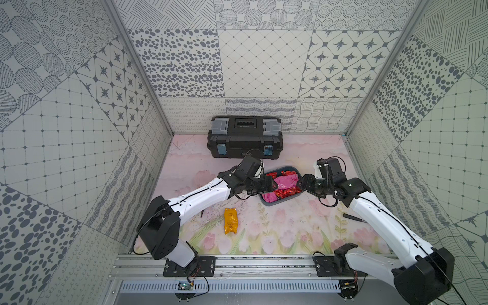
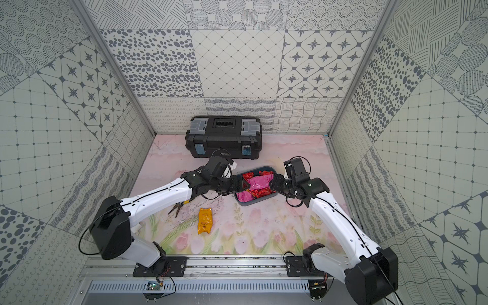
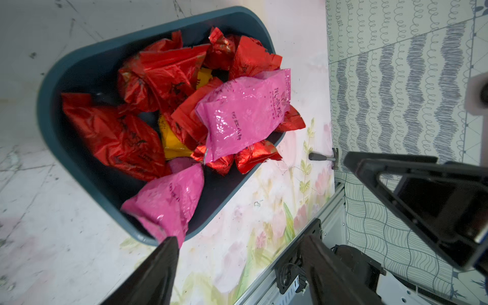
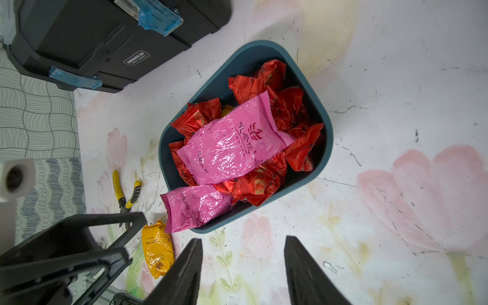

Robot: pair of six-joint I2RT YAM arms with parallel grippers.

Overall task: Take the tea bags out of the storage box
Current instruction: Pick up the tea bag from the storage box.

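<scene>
Patterned grey-and-white walls (image 1: 264, 66) close off three sides of my workspace, and the table (image 1: 290, 232) wears a scuffed pink mat printed with tulips. Near its middle sits the storage box (image 3: 79, 66), between my two arms. It is heaped with tea bags (image 3: 118, 137): mostly crumpled red ones, with a pink packet (image 4: 227, 148) lying flat on top and a second pink packet (image 4: 195, 206) hanging out over the rim at one corner. A yellow packet (image 3: 171, 142) peeks out from under the reds. One orange-yellow packet (image 1: 230, 220) is already out, lying on the mat nearer my left arm's base, well apart from the box.

My left gripper (image 3: 240, 237) hovers at the box's edge, jaws spread wide and empty, one finger just beside the overhanging pink packet; in both top views it hides that side of the rim. My right gripper (image 4: 243, 237) hangs off the opposite side, jaws parted and empty.

Behind the box, against the back wall, stands a closed black toolbox (image 1: 245, 144). Yellow-handled pliers (image 4: 124, 190) lie under my left forearm, and a small dark-handled tool (image 1: 353, 217) lies by the right wall.
</scene>
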